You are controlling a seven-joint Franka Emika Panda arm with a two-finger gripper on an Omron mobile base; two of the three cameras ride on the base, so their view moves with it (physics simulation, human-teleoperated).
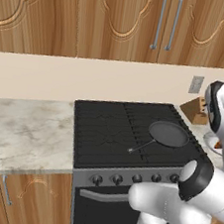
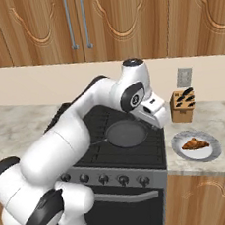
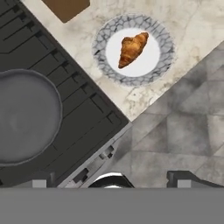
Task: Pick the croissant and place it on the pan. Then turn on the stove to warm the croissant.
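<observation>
Item: croissant [image 3: 132, 49], golden-brown, lying on a pale round plate [image 3: 164, 63] with a grey patterned rim. The plate sits on the marble counter [image 2: 224, 121] just to the right of the stove [image 2: 139, 156], near the counter's front edge.

Item: pan [image 2: 127, 133], dark grey, empty, on the stove's right-hand grates, thin silvery handle [image 1: 140, 147] pointing toward the front left.

Item: gripper [image 3: 113, 180], fingers spread wide with nothing between them, held high over the stove's front right corner and the floor, well apart from the croissant (hand view looks straight down).

Item: knife block [image 2: 183, 105], wooden, against the back wall behind the plate; a wall outlet [image 2: 184, 77] above it.

Item: stove knobs [image 2: 103, 180], a row along the front panel; any markings are too small to read, and no brand or lettering is legible anywhere.
</observation>
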